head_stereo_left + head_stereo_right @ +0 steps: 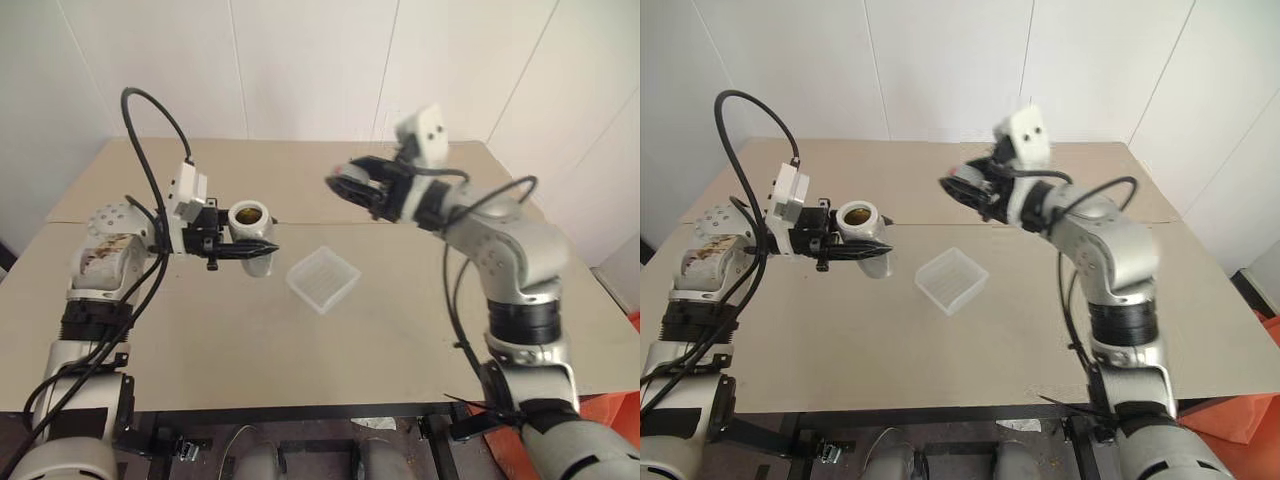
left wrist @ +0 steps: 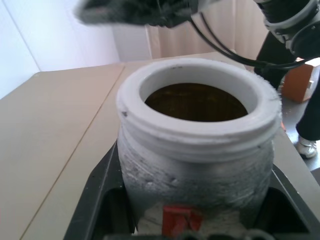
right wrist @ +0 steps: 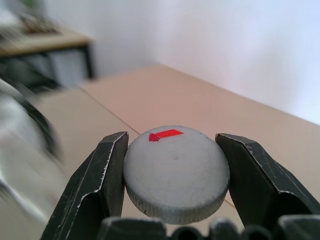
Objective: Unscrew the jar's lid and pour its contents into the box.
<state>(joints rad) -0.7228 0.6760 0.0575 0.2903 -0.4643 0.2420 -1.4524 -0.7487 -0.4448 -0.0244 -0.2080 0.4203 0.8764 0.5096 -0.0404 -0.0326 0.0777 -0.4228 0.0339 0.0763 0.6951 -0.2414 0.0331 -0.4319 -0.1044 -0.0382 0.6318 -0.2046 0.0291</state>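
One jar (image 2: 197,165), mouth open and upright, sits clamped between the left gripper's (image 1: 245,250) two fingers. One lid (image 3: 176,172) is pinched flat between the right gripper's (image 1: 352,185) two fingers. One box (image 1: 323,279) rests on the counter (image 1: 200,340), below and between both pairs.

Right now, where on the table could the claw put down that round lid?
Bare table lies on the right of the box, under the right claw holding the lid. It's crowded between the box and the left claw holding the jar.
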